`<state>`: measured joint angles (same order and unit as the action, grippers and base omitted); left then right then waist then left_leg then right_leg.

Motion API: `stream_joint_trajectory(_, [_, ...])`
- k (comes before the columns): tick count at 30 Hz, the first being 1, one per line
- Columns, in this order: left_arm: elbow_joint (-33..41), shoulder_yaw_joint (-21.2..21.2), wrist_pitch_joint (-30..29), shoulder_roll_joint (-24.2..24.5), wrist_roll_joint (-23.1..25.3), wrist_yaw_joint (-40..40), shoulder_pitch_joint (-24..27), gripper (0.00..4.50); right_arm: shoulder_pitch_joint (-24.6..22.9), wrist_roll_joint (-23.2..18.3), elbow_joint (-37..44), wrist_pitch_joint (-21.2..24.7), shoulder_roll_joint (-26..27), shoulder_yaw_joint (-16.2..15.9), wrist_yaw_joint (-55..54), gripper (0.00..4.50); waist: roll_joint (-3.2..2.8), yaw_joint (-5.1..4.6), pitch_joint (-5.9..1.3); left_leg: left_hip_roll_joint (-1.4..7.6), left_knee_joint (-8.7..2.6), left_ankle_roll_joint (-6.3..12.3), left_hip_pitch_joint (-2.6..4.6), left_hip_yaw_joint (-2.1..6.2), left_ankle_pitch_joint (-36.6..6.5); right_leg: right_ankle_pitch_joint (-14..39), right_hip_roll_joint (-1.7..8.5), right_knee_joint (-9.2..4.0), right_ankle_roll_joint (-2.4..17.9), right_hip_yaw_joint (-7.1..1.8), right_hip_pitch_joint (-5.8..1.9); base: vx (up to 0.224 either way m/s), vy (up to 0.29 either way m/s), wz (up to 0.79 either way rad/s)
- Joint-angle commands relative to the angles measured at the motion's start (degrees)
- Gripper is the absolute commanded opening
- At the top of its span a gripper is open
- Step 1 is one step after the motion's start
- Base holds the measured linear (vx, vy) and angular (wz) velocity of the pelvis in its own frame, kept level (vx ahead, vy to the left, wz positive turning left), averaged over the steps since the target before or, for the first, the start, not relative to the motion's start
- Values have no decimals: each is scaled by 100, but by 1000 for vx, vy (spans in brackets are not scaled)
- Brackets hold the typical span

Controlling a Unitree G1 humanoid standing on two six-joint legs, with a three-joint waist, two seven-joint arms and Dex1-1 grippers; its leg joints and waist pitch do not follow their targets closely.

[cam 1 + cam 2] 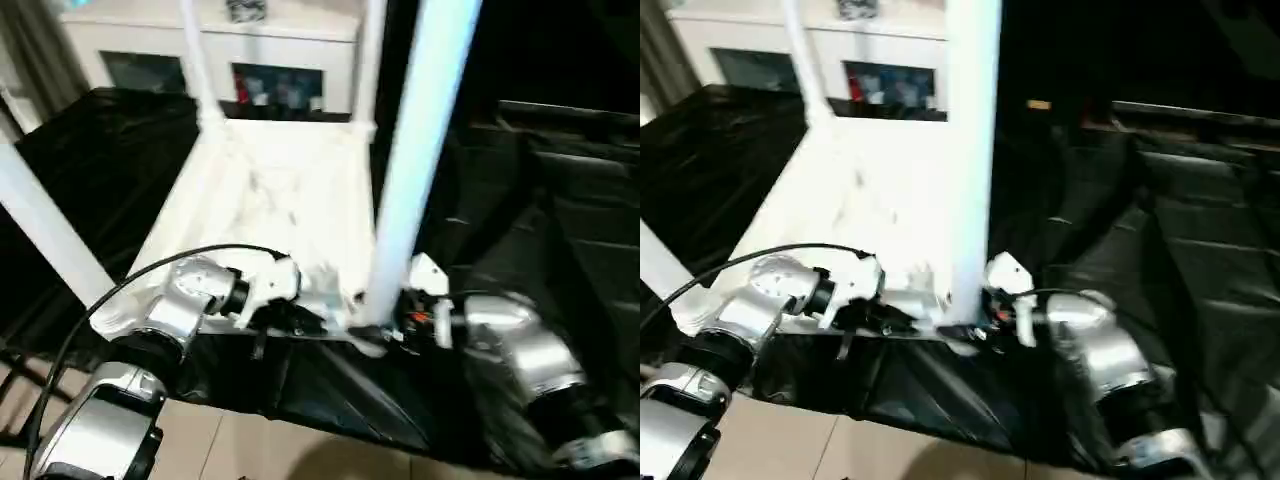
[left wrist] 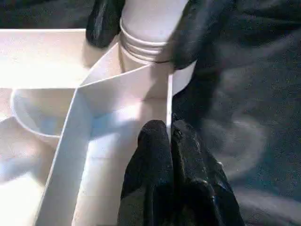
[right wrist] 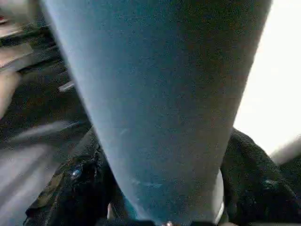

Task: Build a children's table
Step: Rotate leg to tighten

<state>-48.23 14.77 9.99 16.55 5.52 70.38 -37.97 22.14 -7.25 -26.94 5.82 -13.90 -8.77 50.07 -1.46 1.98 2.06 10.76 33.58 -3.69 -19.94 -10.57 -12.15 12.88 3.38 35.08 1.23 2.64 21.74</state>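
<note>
An upturned white tabletop [image 1: 270,200] fills the frame's centre on a black-draped table [image 1: 560,240], the right claw [image 2: 141,21] pinching an upright leg [image 1: 420,150] in its near-right corner socket, the left claw [image 2: 174,174] pressed together on the rim.

White cabinet [image 1: 210,45] at back, black sheeting [image 1: 560,200] over worktop, pale tiled floor [image 1: 260,450]

Silver forearms [image 1: 180,310], black-fingered gripper [image 2: 176,183], looping black cable [image 1: 90,310]
</note>
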Motion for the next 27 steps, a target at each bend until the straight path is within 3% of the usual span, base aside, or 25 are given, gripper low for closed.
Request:
stream_joint_trajectory(1, [-64,151,-221,-376,116,-468,52,0,-1,412,-352,28,205,-14,-1023,268,39,-5,-187,280,-455,5,44,134,-1359,1947,530,-569,1107,-286,-183,0,0,0])
stream_joint_trajectory(2, [-59,146,-254,-420,132,-569,51,0,3,431,-389,47,255,26,-1189,267,36,-43,-175,279,-481,-7,2,153,-1353,2005,519,-572,1041,-282,-195,0,0,0])
stream_joint_trajectory(5, [-36,200,-483,-845,297,-1299,59,0,90,482,-657,136,700,332,-2407,265,34,-67,-185,287,-478,-41,51,143,-1483,1953,512,-596,1031,-308,-135,0,0,0])
stream_joint_trajectory(7, [-60,201,-605,-1071,331,-1670,38,0,136,500,-742,175,936,421,-2885,264,49,-61,-183,271,-474,11,39,137,-1467,1893,503,-594,1020,-317,-137,0,0,0])
stream_joint_trajectory(13, [-47,290,-705,-1416,433,-2034,15,0,233,644,-889,-84,1443,352,-3428,263,27,-47,-203,258,-463,106,9,134,-1271,1530,504,-578,1013,-325,-153,0,0,0])
stream_joint_trajectory(15, [-19,288,-645,-1398,431,-2002,30,0,249,638,-854,-223,1414,384,-3418,318,21,-42,-209,255,-455,182,-11,132,-1199,1393,508,-568,1021,-326,-170,0,0,0])
stream_joint_trajectory(19, [51,228,-441,-1163,371,-1741,85,0,266,413,-655,-293,1073,459,-2727,341,26,-42,-214,255,-449,265,-20,128,-1191,1273,496,-556,1057,-317,-185,0,0,0])
stream_joint_trajectory(22, [90,214,-236,-899,258,-1283,149,0,173,264,-421,-282,619,253,-1695,350,41,-20,-227,264,-423,401,-29,123,-1062,1010,500,-529,1146,-315,-211,0,0,0])
stream_joint_trajectory(24, [88,201,-105,-754,218,-1040,167,0,68,170,-260,-297,352,92,-1005,350,53,-6,-251,251,-380,563,-69,111,-762,459,494,-471,1239,-308,-260,0,0,0])
stream_joint_trajectory(27, [89,182,-42,-576,151,-696,170,0,-82,-21,-5,-287,24,-104,-123,350,39,14,-268,267,-358,706,-67,96,-507,-119,491,-405,1389,-290,-268,0,0,0])
